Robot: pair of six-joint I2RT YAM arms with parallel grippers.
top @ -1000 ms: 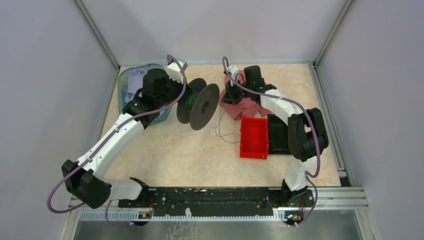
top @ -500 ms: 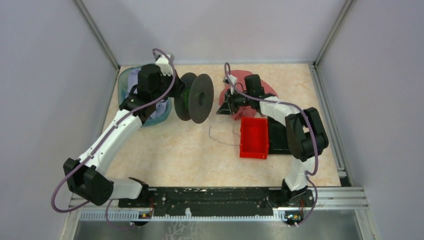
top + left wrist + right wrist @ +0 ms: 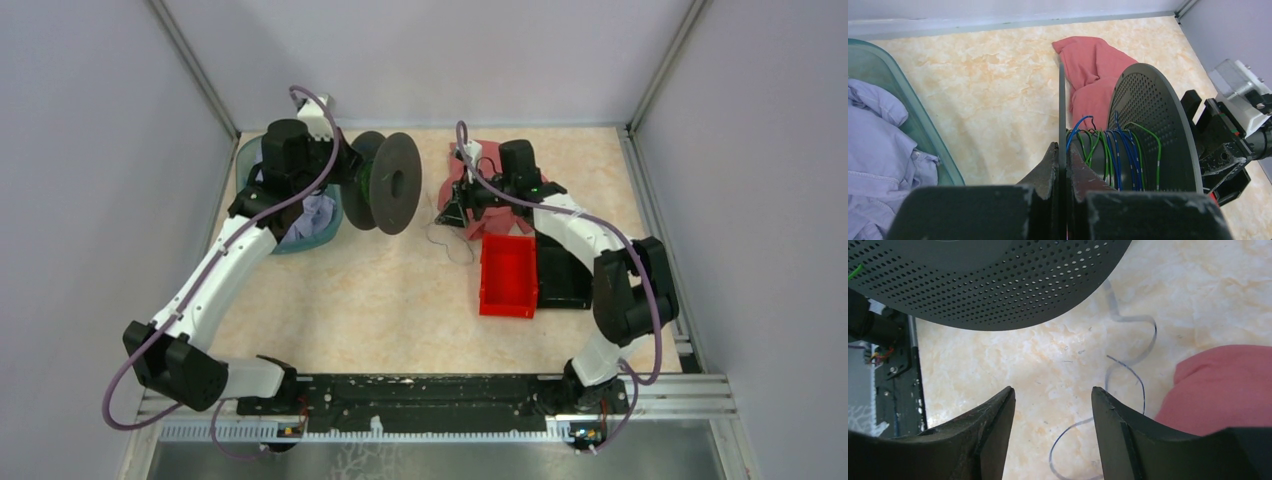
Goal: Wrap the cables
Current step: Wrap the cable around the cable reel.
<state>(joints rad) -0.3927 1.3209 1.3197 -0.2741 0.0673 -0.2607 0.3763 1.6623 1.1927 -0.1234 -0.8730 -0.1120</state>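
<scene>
Walled desk point(image 3: 350, 300) on three sides, roomy toward near edge. Loose thin grey curls of cables point(image 3: 1128, 319) mid-desk (just beside red bin point(image 3: 508, 275)). Pinching spool point(image 3: 395, 185) rim with left gripper point(image 3: 1062, 155); right gripper point(image 3: 1053, 392) spread wide above cables.

You had nothing legible to log: no text, label, brand, number or sign could be read in any of the three views.
</scene>
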